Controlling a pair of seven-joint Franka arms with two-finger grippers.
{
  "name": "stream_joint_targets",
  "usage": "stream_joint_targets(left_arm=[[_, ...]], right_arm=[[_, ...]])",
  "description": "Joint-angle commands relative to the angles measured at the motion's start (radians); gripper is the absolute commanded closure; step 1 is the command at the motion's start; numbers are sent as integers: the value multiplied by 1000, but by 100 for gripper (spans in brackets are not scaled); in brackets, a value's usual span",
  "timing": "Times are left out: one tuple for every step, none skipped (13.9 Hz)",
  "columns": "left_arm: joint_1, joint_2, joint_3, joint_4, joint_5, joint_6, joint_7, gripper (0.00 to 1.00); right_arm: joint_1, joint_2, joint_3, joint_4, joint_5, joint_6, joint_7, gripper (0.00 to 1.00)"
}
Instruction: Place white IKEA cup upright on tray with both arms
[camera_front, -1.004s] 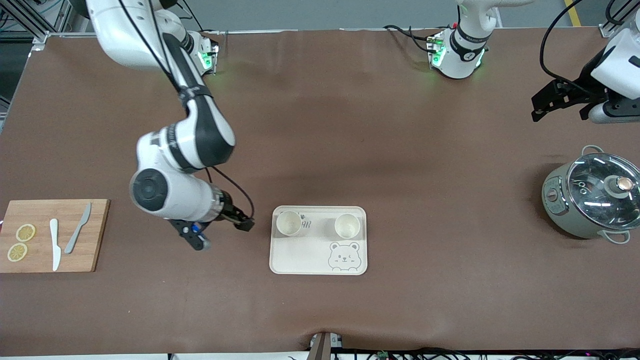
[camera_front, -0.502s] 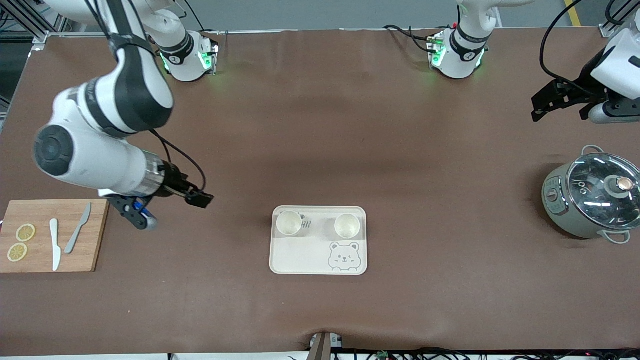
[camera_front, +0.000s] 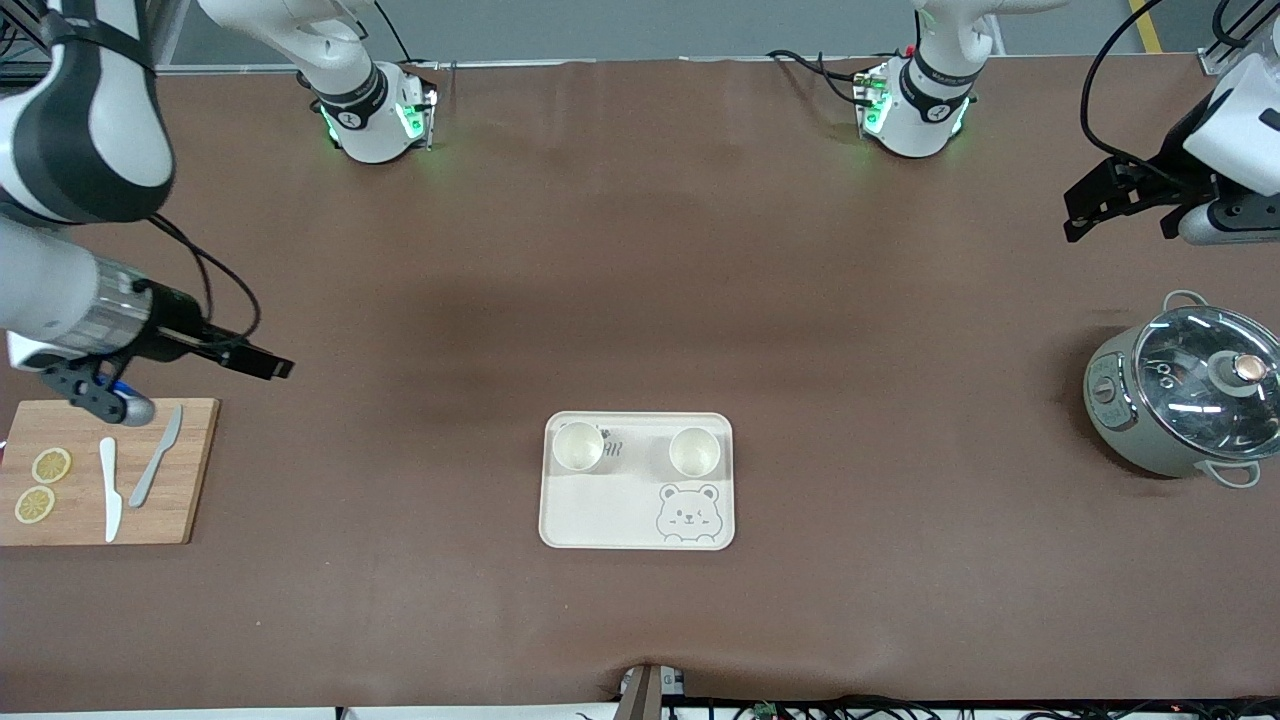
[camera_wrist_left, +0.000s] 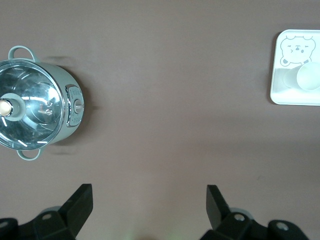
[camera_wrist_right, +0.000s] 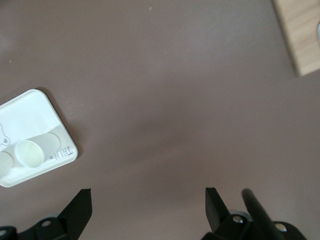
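Two white cups stand upright on the cream bear tray (camera_front: 600, 512), one (camera_front: 578, 446) toward the right arm's end, the other (camera_front: 695, 452) beside it. The right wrist view shows the tray (camera_wrist_right: 27, 117) with both cups (camera_wrist_right: 31, 152) on it. The left wrist view catches the tray (camera_wrist_left: 285, 95) and one cup (camera_wrist_left: 309, 77) at its edge. My right gripper (camera_front: 268, 366) hangs open and empty above bare table between the tray and the cutting board; its fingers (camera_wrist_right: 82, 200) hold nothing. My left gripper (camera_front: 1118, 232) waits open and empty over the table, toward the bases from the pot.
A wooden cutting board (camera_front: 190, 470) with two knives and lemon slices lies at the right arm's end. A grey-green pot (camera_front: 1185, 395) with a glass lid sits at the left arm's end, also in the left wrist view (camera_wrist_left: 35, 102).
My right arm has swung away from beside the tray toward the cutting board end, gripper open throughout. The cups, tray and left arm have not moved.
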Motion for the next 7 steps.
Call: stream_joint_targets(left_arm=[[3, -13, -1, 1, 12, -8, 19, 0], [3, -13, -1, 1, 12, -8, 19, 0], [3, -13, -1, 1, 12, -8, 19, 0], [3, -13, -1, 1, 12, -8, 19, 0], [5, -13, 1, 1, 12, -8, 20, 0], [3, -15, -1, 1, 12, -8, 20, 0], [5, -15, -1, 1, 12, -8, 20, 0]], right_arm=[[-76, -57, 18, -29, -46, -14, -156, 0], [-102, -75, 18, -28, -81, -27, -205, 0], [-122, -98, 18, -26, -98, -50, -239, 0], [-138, -118, 18, -23, -101, -78, -264, 0], [-148, -146, 18, -21, -103, -106, -278, 0], [-156, -166, 18, -21, -103, -123, -279, 0], [-158, -186, 20, -21, -104, -124, -278, 0]])
